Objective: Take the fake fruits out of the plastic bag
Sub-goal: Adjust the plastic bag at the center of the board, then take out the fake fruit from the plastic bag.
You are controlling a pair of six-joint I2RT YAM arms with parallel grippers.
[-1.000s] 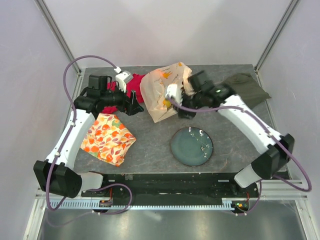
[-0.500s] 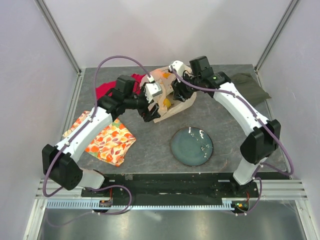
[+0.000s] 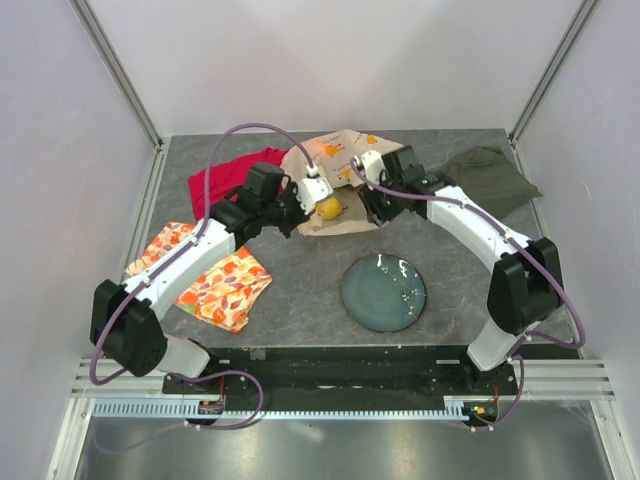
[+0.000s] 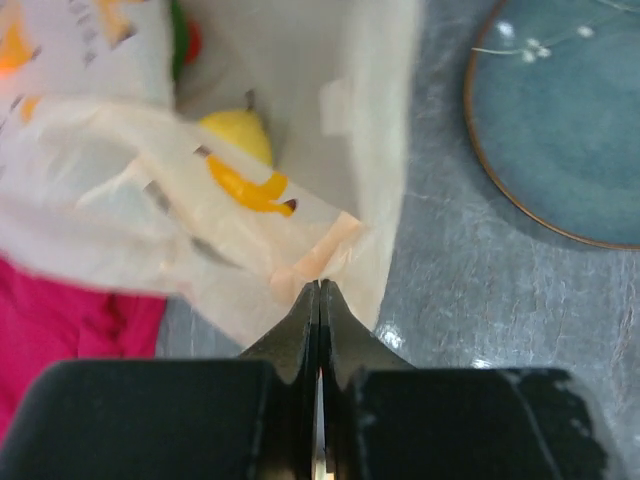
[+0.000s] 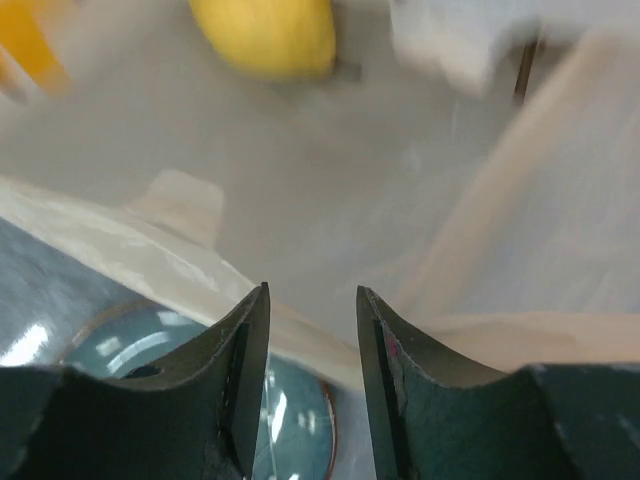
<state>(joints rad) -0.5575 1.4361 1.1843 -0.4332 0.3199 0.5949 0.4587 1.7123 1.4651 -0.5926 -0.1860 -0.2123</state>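
Top external, change: the plastic bag (image 3: 340,160) lies lower and flatter on the counter (image 3: 290,295) than a second ago, with its mouth toward the near side. The left arm (image 3: 190,255) has swung over to it from the red cloth (image 3: 225,172).
Top external, fruit: a yellow pear (image 3: 327,208) now shows at the mouth, still inside the bag.
Left wrist, left tool (image 4: 318,305): clenched at the bag's lip, apparently pinching the film. Only this view shows a red berry (image 4: 192,42) with a green leaf, deeper in.
Right wrist, right tool (image 5: 312,295): released, fingers apart at the mouth, with the pear just beyond. The top view hides that gap.
Task meaning: no fruit is seen outside the bag. The opened mouth likely lets the right tool reach in for the pear.
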